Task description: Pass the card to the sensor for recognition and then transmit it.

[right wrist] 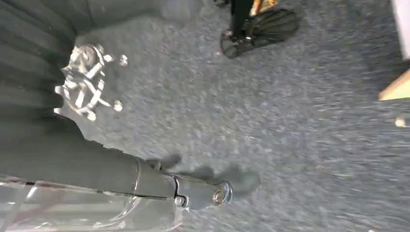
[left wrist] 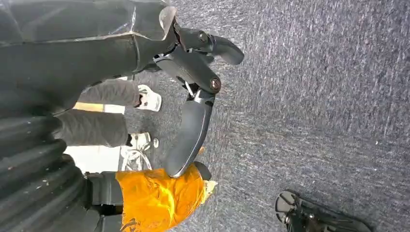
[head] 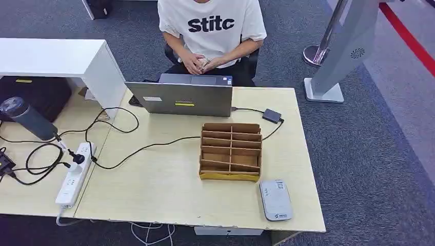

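Seemingly idle, both arms hang over carpet: left hand [left wrist: 193, 96] empty, fingers nearly closed; right hand [right wrist: 193, 191] unclear. Sensor [head: 275, 200] sits beside wooden organiser [head: 231, 151] on desk [head: 154, 189]; no card visible, so stage unsettled.

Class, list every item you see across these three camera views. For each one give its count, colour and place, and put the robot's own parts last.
Table: one, light wood, centre of head view.
Laptop: one, grey, far edge of table, lid towards camera.
Card organiser: one, brown, compartmented, right of table's centre.
Sensor: one, grey, near right corner of table.
Adapter: one, dark, right of laptop, cabled.
Power strip: one, white, left side, black plug in it.
Bottle: one, dark grey cylinder, far left.
White desk: one, upper left.
Person: one, white shirt, seated behind laptop.
Stand: one, grey, on carpet, upper right.
Left robot hand: dark, holding nothing, over carpet.
Right robot hand: dark, over carpet, fingers unclear.
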`<state>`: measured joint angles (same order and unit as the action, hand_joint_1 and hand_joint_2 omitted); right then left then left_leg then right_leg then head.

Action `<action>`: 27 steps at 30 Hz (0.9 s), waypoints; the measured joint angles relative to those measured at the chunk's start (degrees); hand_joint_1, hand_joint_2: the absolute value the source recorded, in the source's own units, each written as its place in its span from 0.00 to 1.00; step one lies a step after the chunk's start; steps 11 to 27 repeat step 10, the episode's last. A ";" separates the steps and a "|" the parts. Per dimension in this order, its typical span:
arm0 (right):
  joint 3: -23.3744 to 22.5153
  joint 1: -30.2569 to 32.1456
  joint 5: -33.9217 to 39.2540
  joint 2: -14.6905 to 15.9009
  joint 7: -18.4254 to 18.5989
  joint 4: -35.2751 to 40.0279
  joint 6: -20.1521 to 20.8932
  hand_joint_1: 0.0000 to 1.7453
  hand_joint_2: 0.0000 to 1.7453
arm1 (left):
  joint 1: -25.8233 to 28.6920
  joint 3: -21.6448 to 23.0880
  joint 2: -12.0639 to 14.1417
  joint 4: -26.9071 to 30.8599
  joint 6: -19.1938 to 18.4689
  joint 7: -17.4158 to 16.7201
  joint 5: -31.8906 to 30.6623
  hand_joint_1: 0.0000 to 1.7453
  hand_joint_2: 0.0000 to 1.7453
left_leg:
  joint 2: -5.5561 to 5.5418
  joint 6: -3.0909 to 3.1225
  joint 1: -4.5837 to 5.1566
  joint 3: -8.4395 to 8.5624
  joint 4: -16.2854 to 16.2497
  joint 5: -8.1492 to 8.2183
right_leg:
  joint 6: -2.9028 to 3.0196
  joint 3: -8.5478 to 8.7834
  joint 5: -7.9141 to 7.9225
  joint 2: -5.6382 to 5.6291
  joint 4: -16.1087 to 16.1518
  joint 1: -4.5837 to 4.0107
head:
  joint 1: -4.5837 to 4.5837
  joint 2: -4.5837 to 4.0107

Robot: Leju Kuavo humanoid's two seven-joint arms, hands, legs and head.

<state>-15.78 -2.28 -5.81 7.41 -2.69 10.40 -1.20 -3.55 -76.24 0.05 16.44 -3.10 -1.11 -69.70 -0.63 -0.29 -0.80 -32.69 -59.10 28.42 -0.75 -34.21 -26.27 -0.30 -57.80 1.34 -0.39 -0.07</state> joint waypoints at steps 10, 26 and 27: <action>0.00 0.11 -2.43 -0.55 8.76 -0.11 0.57 0.88 1.00 | 0.02 -0.09 -0.35 0.00 -0.79 -0.09 -0.43 1.00 1.00 | 0.00 0.00 0.00 0.01 0.00 0.00 | 0.00 -0.01 0.00 0.00 0.00 0.00 | 0.00 0.00; 0.00 0.11 -2.43 -0.55 8.76 -0.11 0.57 0.88 1.00 | 0.02 -0.09 -0.35 0.00 -0.79 -0.09 -0.43 1.00 1.00 | 0.00 0.00 0.00 0.01 0.00 0.00 | 0.00 -0.01 0.00 0.00 0.00 0.00 | 0.00 0.00; 0.00 0.11 -2.43 -0.55 8.76 -0.11 0.57 0.88 1.00 | 0.02 -0.09 -0.35 0.00 -0.79 -0.09 -0.43 1.00 1.00 | 0.00 0.00 0.00 0.01 0.00 0.00 | 0.00 -0.01 0.00 0.00 0.00 0.00 | 0.00 0.00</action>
